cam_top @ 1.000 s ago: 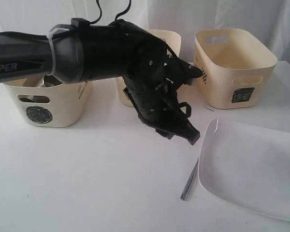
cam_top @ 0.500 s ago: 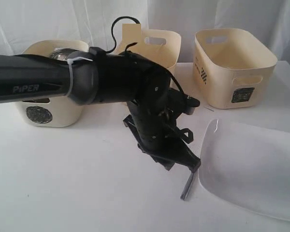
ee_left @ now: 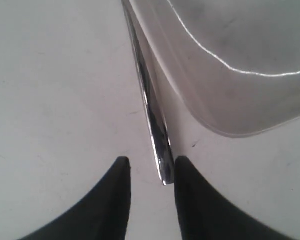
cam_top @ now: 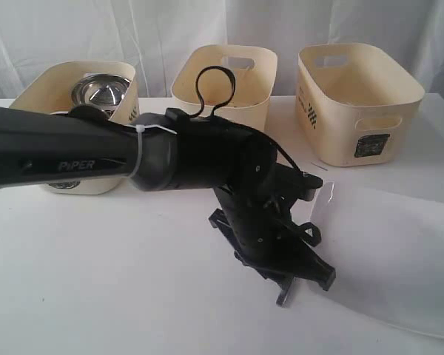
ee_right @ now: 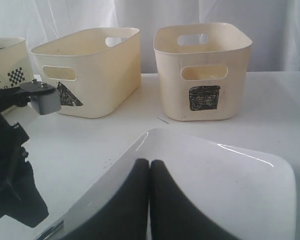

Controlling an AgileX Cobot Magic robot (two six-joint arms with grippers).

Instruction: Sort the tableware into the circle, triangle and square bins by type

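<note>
A slim metal utensil (ee_left: 152,115) is lying flat on the white table (ee_left: 55,90), its handle end sitting in the gap between the two black fingers of the left gripper (ee_left: 152,162). It is lying closer to one finger than the other, and whether it is touching that finger cannot be told. Just beyond the fingertips, the large white plate (ee_left: 230,65) is resting alongside the utensil, its rounded edge almost against the shaft.

Farther out from this gripper, past its wrist, three cream bins are standing in a row. The left bin (cam_top: 48,78) is holding a steel bowl (cam_top: 100,90). The insides of the middle bin (cam_top: 237,81) with the triangle mark and of the right bin (cam_top: 355,103) with the square mark are mostly hidden behind their walls.

The left gripper is standing about half open and is pointing down at the table, straddling the utensil without clamping it. The right gripper (ee_right: 149,162) is hanging over the near part of the plate with its fingers pressed together, holding nothing, with the triangle and square bins ahead of it.
</note>
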